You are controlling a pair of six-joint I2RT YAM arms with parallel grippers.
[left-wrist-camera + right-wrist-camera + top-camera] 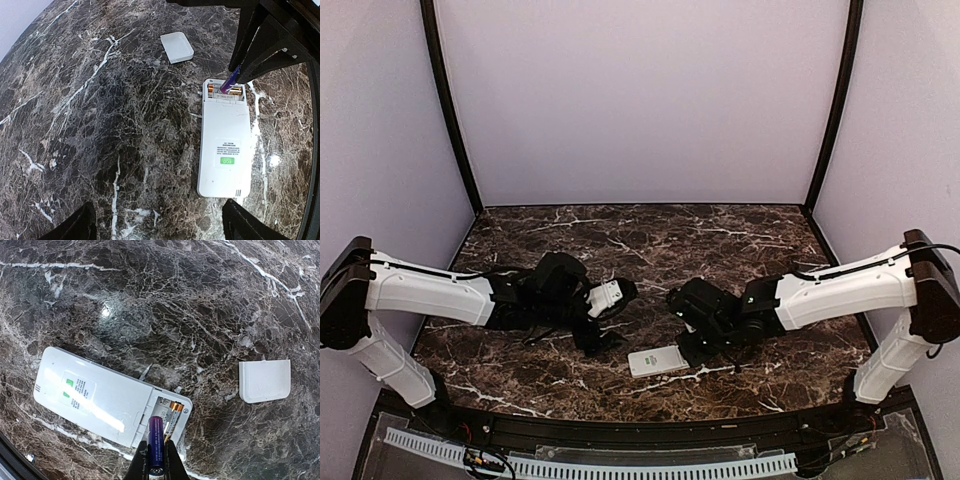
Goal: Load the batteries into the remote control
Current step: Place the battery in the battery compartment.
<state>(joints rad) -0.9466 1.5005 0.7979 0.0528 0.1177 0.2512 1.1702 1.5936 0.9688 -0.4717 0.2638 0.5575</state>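
Remote control (100, 400) face-down, right jaws pinching battery (156, 442), left jaws wide

Landmark: remote control (95, 400), label side up on the table (720, 240).
- Open compartment end: blocked from above. The right gripper (156, 455) stands over it, clamped on a purple battery (155, 437) that is tilted into the bay. A seated battery (172, 415) fills the neighbouring slot.
- Beyond that end: the detached cover (264, 381) lies well apart, with bare marble between.
- Both long sides: open marble.
- Closed end: the left gripper (162, 227), jaws wide, hangs near it.
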